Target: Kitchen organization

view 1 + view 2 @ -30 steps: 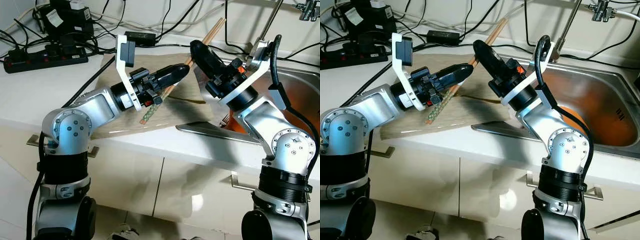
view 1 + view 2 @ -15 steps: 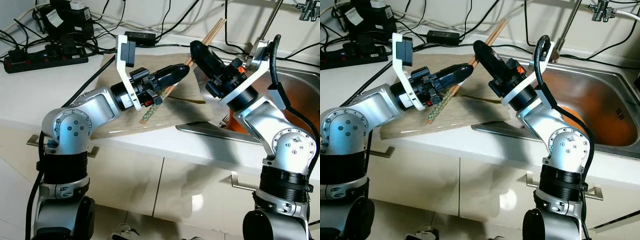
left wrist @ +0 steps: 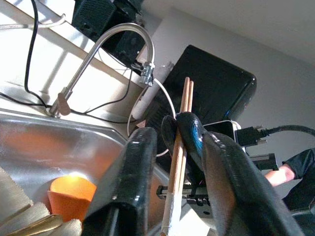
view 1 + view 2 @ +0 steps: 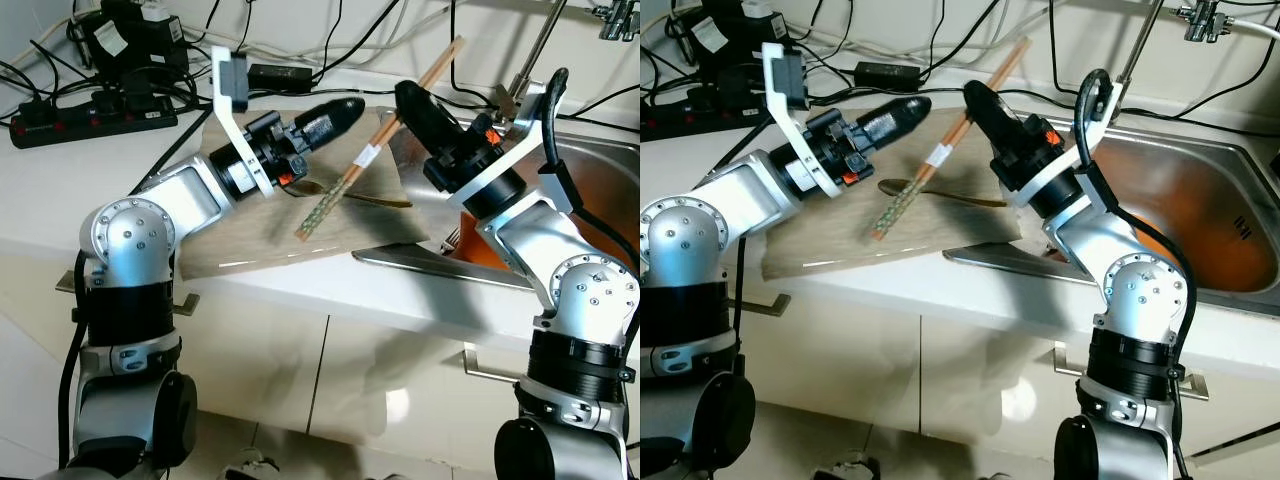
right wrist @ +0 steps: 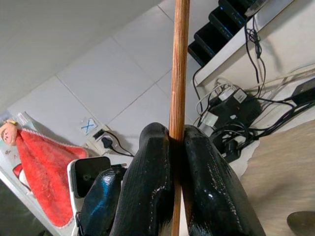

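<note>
Right tool [image 4: 985,110] clamps chopsticks [image 4: 940,150] slanting down toward the mat [image 4: 820,250]; left tool [image 3: 172,147] apart.

The chopsticks [image 4: 375,145] slant above the mat [image 4: 250,235] on the counter [image 4: 60,190]; the sink [image 4: 600,180] lies to the right.

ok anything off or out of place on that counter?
Yes: an orange dish lies in the sink, and a spoon sits loose on the mat. The chopsticks hang tilted in mid-air, pinched by the right gripper.
</note>
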Controlling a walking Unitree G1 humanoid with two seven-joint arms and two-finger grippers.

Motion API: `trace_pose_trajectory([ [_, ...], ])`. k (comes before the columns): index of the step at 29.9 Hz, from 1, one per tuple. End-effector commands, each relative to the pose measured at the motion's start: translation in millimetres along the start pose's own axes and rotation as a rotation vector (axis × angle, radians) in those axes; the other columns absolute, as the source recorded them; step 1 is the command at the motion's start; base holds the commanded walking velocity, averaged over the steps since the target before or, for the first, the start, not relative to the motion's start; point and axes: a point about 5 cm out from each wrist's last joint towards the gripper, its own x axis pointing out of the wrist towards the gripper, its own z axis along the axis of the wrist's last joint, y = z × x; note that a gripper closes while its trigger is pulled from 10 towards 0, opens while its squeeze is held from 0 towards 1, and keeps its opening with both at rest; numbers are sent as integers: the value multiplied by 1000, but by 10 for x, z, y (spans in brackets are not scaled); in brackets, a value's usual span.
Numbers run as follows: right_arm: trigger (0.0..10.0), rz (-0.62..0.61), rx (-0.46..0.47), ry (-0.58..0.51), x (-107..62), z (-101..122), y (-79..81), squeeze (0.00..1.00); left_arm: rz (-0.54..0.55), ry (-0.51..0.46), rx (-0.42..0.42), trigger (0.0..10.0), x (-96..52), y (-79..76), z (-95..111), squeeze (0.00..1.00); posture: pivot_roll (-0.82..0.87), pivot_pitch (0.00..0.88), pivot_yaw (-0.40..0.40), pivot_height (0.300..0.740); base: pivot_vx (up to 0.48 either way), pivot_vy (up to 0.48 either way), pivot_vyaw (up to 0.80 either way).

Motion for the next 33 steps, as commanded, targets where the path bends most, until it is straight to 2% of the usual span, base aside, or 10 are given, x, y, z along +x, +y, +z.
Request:
trace_pose_trajectory([
  [1,0,-23,-32,-35,-25,96,-18,0,26,-25,37,10000,59,12,66,1000,27,0,6,740,0,0,0],
  [2,0,-35,-58,-49,-39,153,-28,0,63,-42,57,10000,61,52,89,290,25,0,8,740,0,0,0],
  [3,0,-43,-76,-58,-47,193,-35,0,87,-54,69,10000,61,79,105,290,25,0,8,740,0,0,0],
  [4,0,-61,-106,-85,-62,292,-47,0,123,-73,92,10000,54,117,137,0,20,0,13,740,0,0,0],
  [5,0,-61,-106,-85,-62,292,-47,0,123,-73,92,10000,54,117,137,0,20,0,13,740,0,0,0],
  [9,0,-327,-519,-190,-75,894,-177,0,361,-67,252,10000,-18,335,247,0,1,0,25,740,0,0,0],
  [11,0,-362,-580,-191,-67,938,-194,0,393,-58,279,10000,-34,359,248,0,1,0,25,740,0,0,0],
  [15,0,-414,-637,-228,-8,980,-252,0,477,151,584,10000,-123,442,39,0,8,0,2,740,0,0,0],
  [18,0,-414,-655,-234,20,973,-246,0,504,174,694,10000,-130,453,-11,0,12,0,-6,740,0,0,0],
  [33,0,-425,-991,-204,12,954,-118,0,744,-105,657,10000,-264,556,290,0,11,0,-26,740,0,0,0],
])
